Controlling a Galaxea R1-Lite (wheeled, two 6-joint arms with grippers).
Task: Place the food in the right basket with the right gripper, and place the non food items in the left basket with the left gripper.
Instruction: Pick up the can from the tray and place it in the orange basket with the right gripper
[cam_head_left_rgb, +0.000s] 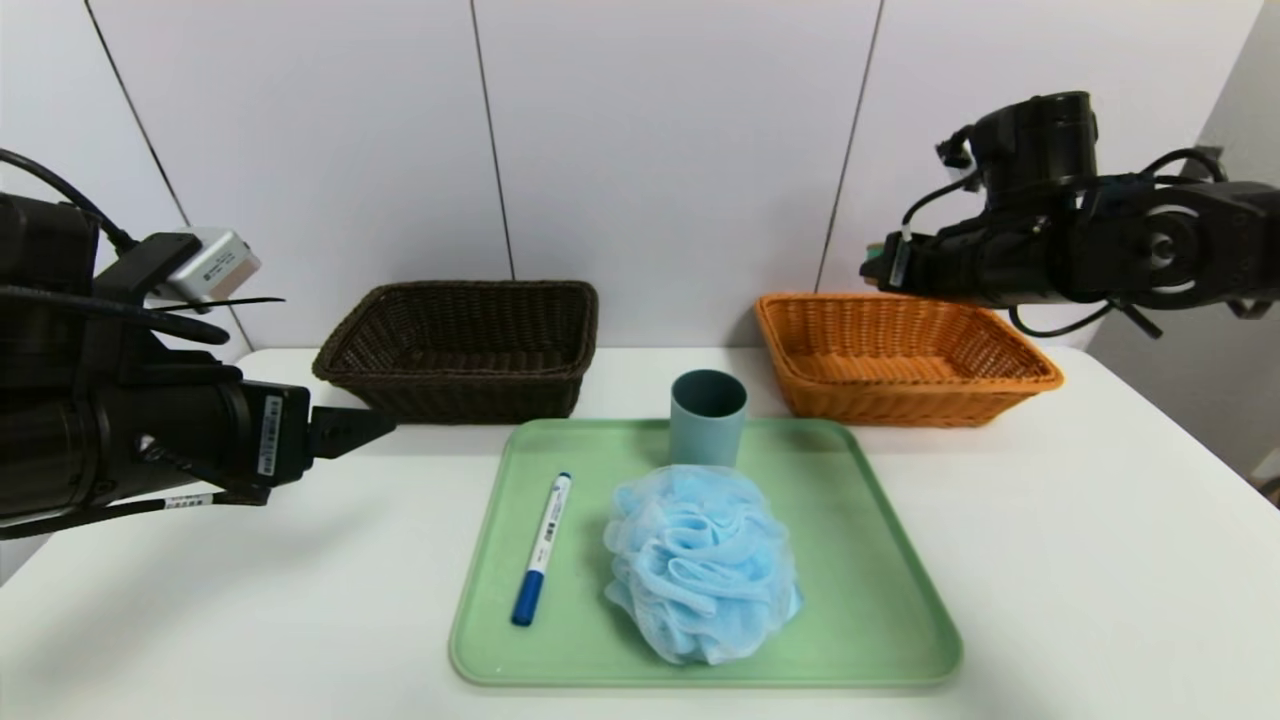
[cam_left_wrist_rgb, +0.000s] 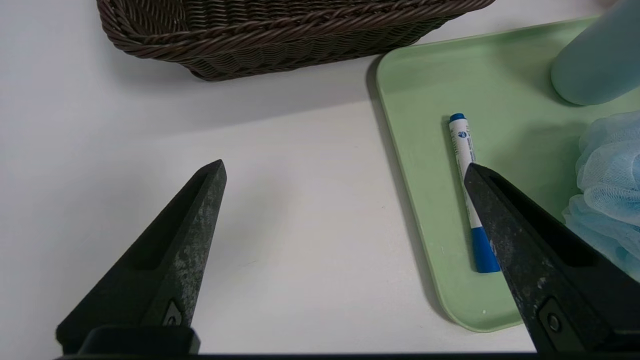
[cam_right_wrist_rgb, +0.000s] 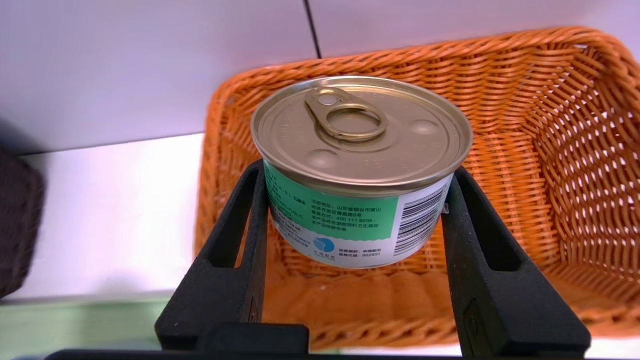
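Currently, marker (cam_head_left_rgb: 541, 550), bath puff (cam_head_left_rgb: 703, 565) and cup (cam_head_left_rgb: 707, 418) remain unsorted on the green tray (cam_head_left_rgb: 900, 640). Left tool (cam_head_left_rgb: 352, 432) is spread beside it, over the table (cam_head_left_rgb: 330, 600). Nothing is seen in the dark basket (cam_head_left_rgb: 455, 395). The tin (cam_right_wrist_rgb: 360, 145) is pinched by the right tool (cam_right_wrist_rgb: 356, 200) above the orange basket (cam_right_wrist_rgb: 400, 56); its release is judged next, sorting being barely begun.
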